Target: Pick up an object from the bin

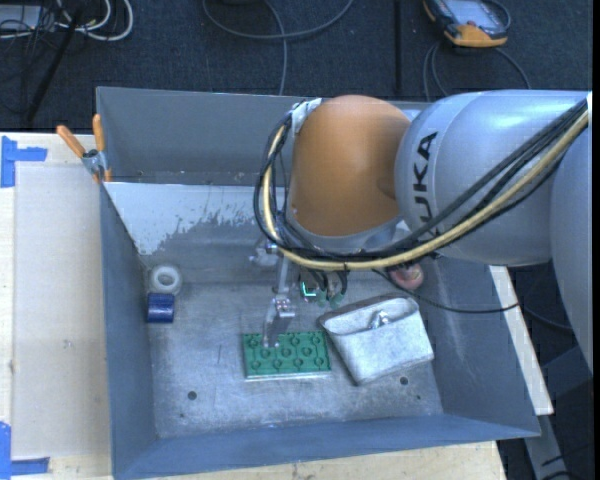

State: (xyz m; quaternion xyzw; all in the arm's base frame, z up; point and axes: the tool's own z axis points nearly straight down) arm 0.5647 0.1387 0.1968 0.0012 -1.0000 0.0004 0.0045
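Examined grey metal bin (130, 348) from above. Found gripper (278, 328) lowered near the middle of the floor, directly above the far left part of a flat green studded plastic plate (295, 356). Could not establish whether touching the plate or just clear of it. Could not tell the pincer's state, apart or together: lower end seen only as a narrow, pale upright shape against the grey floor. Upper mechanism largely hidden beneath the orange dome-shaped cover (345, 168) and looped black and yellow cables (267, 183) on the wrist.

Recorded plate lying flat on the floor, near side of centre, stud pattern visible, nothing resting on it apart from the gripper above. Noted a crumpled silvery-grey box-shaped object (385, 343) just beside the plate on its right, apparently touching the plate's right edge; material not identifiable. Observed a pinkish rounded object (408, 276) farther right and back, mostly covered by the arm and cables, kind not determinable.

Logged, well apart at the left, a small blue cylinder (160, 309) with a translucent whitish ring (165, 280) just beyond it on the far side; contact between the two not resolvable.
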